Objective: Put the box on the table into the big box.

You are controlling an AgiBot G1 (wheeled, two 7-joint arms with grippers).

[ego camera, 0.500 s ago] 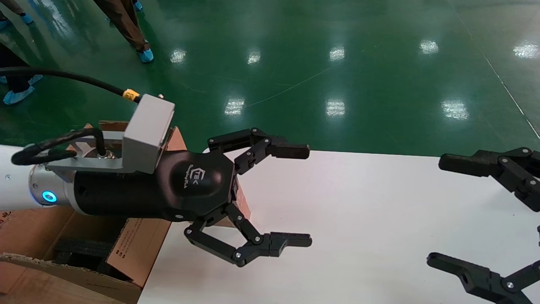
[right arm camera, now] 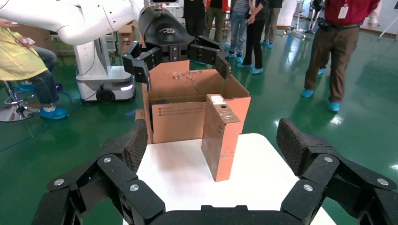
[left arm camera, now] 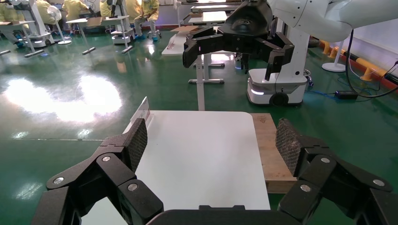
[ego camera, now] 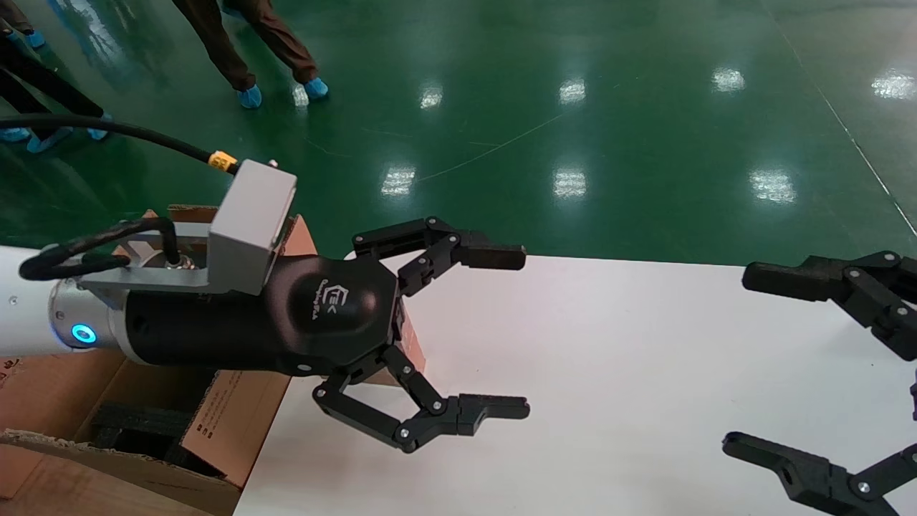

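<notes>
- Head view: left gripper (ego camera: 494, 333) spread wide over the table (ego camera: 609, 401), the box (ego camera: 412, 344) a brown sliver behind its finger bases; big box (ego camera: 143, 423) behind its wrist; right gripper (ego camera: 745, 362) also splayed
- Right wrist view: box (right arm camera: 220, 137) upright, ahead between the parted fingers (right arm camera: 133, 143), just before the big box (right arm camera: 197, 105)
- Left wrist view: bare table (left arm camera: 197, 154) between open fingers (left arm camera: 136, 143)

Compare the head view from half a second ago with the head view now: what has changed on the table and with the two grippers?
Almost nothing. The right gripper has crept very slightly toward the left gripper; both stay open and empty. The box stays upright on the table beside the big box.
</notes>
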